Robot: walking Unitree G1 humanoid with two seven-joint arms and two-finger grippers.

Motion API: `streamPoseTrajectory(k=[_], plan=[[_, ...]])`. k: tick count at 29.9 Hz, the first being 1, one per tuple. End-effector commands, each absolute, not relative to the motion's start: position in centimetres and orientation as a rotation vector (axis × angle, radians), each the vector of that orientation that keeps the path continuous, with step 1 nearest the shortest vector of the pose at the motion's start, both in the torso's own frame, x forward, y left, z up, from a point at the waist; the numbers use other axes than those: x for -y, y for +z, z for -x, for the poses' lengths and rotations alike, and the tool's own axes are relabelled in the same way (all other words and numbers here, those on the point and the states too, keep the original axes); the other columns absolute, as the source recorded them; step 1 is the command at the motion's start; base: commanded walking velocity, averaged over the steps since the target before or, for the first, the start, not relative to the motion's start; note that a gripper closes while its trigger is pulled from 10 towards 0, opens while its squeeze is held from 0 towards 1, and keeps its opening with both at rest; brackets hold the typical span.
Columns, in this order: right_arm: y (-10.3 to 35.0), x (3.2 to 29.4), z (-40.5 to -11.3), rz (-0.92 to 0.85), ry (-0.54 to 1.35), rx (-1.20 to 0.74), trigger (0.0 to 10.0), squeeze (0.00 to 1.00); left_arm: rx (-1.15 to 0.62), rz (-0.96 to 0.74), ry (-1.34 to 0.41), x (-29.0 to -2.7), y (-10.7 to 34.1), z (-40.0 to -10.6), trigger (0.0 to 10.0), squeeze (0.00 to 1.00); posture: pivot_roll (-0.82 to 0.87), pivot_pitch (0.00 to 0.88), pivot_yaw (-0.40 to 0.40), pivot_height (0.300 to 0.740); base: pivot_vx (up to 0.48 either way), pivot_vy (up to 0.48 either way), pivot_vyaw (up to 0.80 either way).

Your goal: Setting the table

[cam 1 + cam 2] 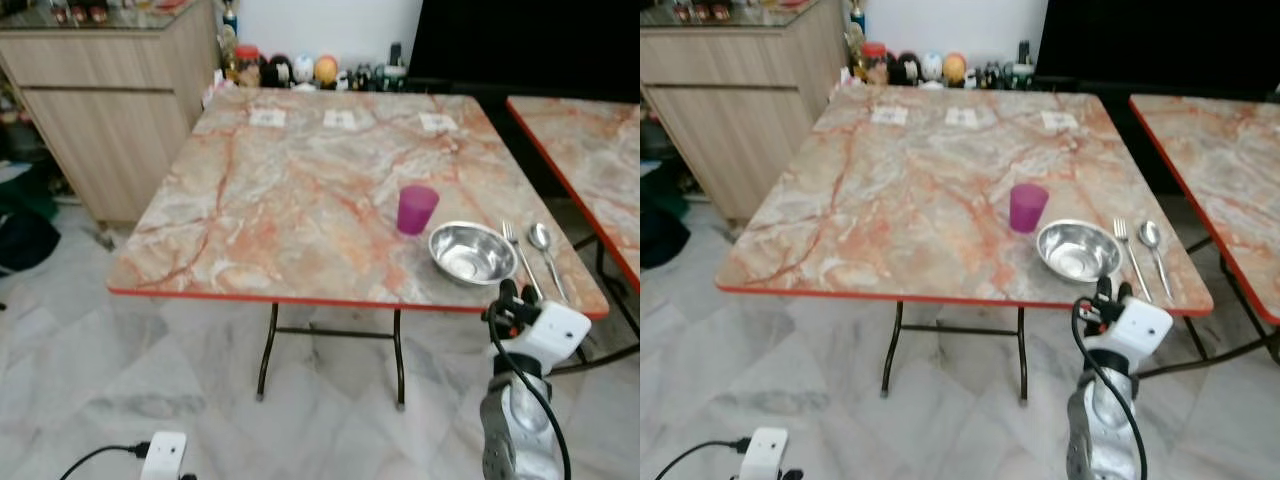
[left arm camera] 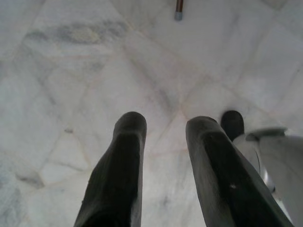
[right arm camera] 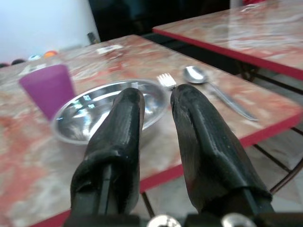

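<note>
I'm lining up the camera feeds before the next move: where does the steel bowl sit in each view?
Left eye view: steel bowl near the table's front right, right of the purple cup.
Right eye view: bowl at the same spot, left of the fork.
Left wrist view: marble floor under the left gripper.
Right wrist view: bowl just beyond the right gripper.
Shared landmark: the purple cup.

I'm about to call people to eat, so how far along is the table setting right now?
One place looks laid: a purple cup, a steel bowl, a fork and a spoon sit together at the marble table's near right corner. Nothing is in hand: the right pincer hovers open and empty just off that edge, and the left pincer hangs open over the floor. The other sides have no dishes.
</note>
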State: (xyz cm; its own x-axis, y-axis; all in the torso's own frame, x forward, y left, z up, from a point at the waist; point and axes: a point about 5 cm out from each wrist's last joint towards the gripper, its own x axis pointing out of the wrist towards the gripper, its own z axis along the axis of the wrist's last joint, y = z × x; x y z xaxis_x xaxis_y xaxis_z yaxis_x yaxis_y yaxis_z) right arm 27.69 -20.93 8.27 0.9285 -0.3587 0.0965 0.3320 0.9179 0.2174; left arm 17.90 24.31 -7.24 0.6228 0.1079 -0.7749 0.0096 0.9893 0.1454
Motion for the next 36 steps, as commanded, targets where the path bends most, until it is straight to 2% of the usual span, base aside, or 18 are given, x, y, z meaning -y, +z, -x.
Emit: streamPoseTrajectory(k=[1,7,13,14,27,28,29,36], plan=[[8.26,20.89,-27.65,-0.203,-0.36,0.133,10.0,0.0,-0.908,-0.151,0.047,-24.3,-7.35,-17.69,10.0,0.0,0.11,0.008,-0.02,0.74,0.0,0.0,0.0],[8.24,20.9,-27.69,-0.203,-0.36,0.131,10.0,0.0,-0.912,-0.155,0.048,-24.29,-7.38,-17.64,10.0,0.0,0.11,0.008,-0.02,0.74,0.0,-0.301,0.0],[8.19,20.82,-27.71,-0.205,-0.356,0.129,10.0,0.0,-0.92,-0.149,0.048,-24.19,-7.48,-17.53,10.0,0.0,0.11,0.005,-0.02,0.74,0.0,0.0,0.0],[8.15,20.78,-27.7,-0.208,-0.354,0.127,10.0,1.0,-0.92,-0.147,0.049,-24.18,-7.49,-17.51,10.0,0.0,0.11,0.002,-0.02,0.74,0.0,0.0,0.0],[8.13,20.5,-27.9,-0.215,-0.328,0.125,10.0,1.0,-0.915,-0.131,0.05,-24.03,-7.53,-17.49,10.0,0.0,0.1,0.0,-0.02,0.74,0.0,0.0,0.0],[8.12,20.45,-27.94,-0.214,-0.325,0.124,10.0,0.91,-0.915,-0.129,0.05,-24.02,-7.53,-17.49,10.0,0.0,0.1,0.0,-0.02,0.74,0.0,0.0,0.0],[8.1,20.38,-27.98,-0.213,-0.32,0.121,10.0,0.0,-0.915,-0.127,0.05,-23.99,-7.55,-17.47,10.0,0.0,0.1,0.0,-0.021,0.74,0.0,0.0,0.0],[8.03,20.07,-28.18,-0.215,-0.304,0.117,10.0,0.0,-0.921,-0.127,0.049,-23.97,-7.61,-17.39,10.0,0.0,0.1,0.0,-0.02,0.74,0.0,0.0,0.0]])
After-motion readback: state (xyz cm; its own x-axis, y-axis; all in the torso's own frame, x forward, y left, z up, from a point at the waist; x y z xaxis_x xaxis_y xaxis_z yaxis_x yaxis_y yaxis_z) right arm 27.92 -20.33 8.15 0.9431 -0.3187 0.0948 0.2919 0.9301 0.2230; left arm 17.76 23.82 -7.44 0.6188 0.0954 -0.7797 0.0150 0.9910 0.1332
